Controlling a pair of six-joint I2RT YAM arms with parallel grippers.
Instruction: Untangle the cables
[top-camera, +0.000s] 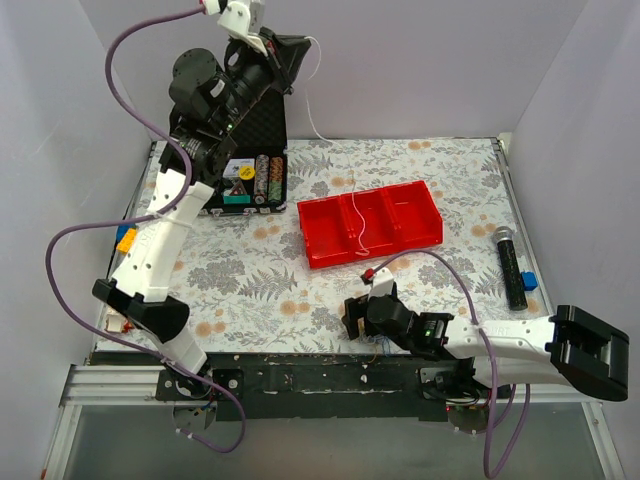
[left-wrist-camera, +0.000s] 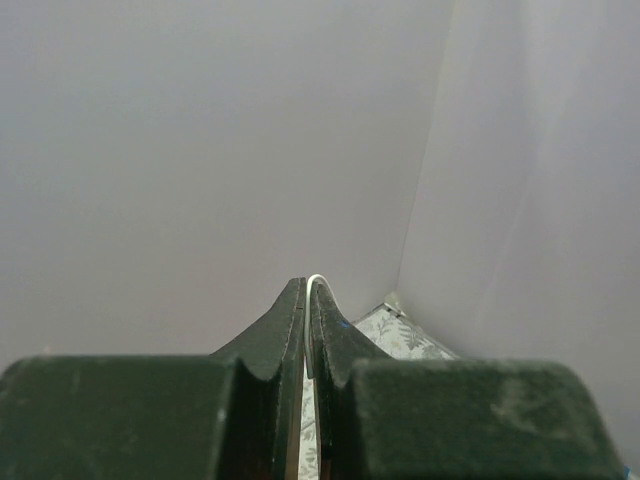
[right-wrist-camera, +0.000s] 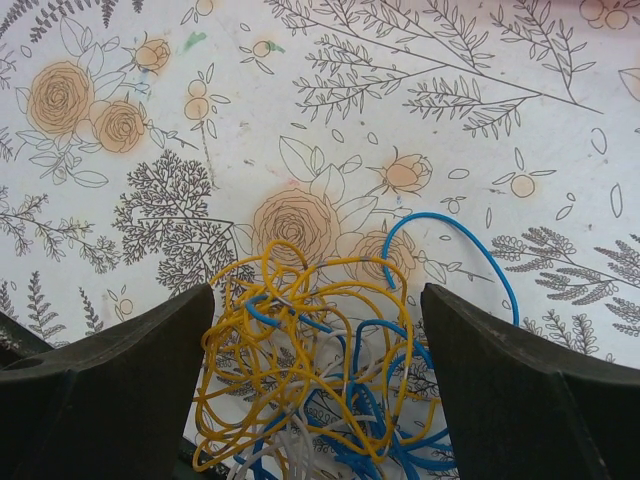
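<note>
The cables (right-wrist-camera: 300, 375) lie as a small tangle of thin yellow, blue and white wires on the floral tabletop near its front edge. My right gripper (right-wrist-camera: 318, 295) is open, with one jaw on each side of the tangle. In the top view the right gripper (top-camera: 353, 318) covers most of the tangle. My left gripper (top-camera: 292, 50) is raised high at the back, shut on a thin white cable (top-camera: 357, 215) that hangs down into the red tray (top-camera: 420, 215). In the left wrist view the white cable (left-wrist-camera: 318, 281) is pinched between the closed fingertips of the left gripper (left-wrist-camera: 306, 284).
A black case (top-camera: 255, 180) holding chips stands open at the back left under the left arm. A black microphone (top-camera: 512, 265) and a small blue block (top-camera: 529, 281) lie at the right. A yellow and blue piece (top-camera: 126, 238) sits at the left edge. White walls enclose the table.
</note>
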